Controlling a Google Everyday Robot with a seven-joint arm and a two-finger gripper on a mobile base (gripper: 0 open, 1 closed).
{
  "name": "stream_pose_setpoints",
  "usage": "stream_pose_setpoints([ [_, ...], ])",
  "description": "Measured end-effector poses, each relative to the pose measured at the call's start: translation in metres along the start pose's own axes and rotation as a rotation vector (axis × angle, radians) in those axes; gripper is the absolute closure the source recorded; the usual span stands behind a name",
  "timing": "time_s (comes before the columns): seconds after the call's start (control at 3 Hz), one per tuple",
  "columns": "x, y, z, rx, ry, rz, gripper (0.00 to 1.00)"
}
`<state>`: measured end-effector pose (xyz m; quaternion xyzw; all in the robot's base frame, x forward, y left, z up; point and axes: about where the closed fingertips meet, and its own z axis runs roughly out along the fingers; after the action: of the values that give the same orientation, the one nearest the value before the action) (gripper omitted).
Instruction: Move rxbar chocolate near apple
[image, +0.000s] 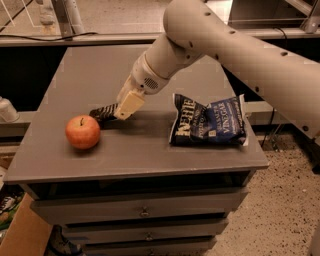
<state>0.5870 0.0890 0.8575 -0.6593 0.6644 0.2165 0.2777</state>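
The apple is round and red-orange with a dark stem; it sits near the front left of the grey cabinet top. The rxbar chocolate, a small black bar with pale lettering, is just behind and right of the apple, tilted, with its right end between the cream fingers. My gripper reaches down from the upper right and is opening to let go of the bar, close to the cabinet top.
A dark blue Kettle chip bag lies on the right part of the cabinet top. Drawers are below the front edge. A cardboard box stands on the floor at the lower left. A counter runs behind.
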Motion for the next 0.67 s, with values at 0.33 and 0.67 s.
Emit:
stream_pose_setpoints([
  [0.33,-0.0003,0.0004,-0.0009,-0.002,0.005,-0.006,0.29],
  [0.67,-0.0007,0.0001,-0.0015,-0.002,0.009,-0.011,0.06],
])
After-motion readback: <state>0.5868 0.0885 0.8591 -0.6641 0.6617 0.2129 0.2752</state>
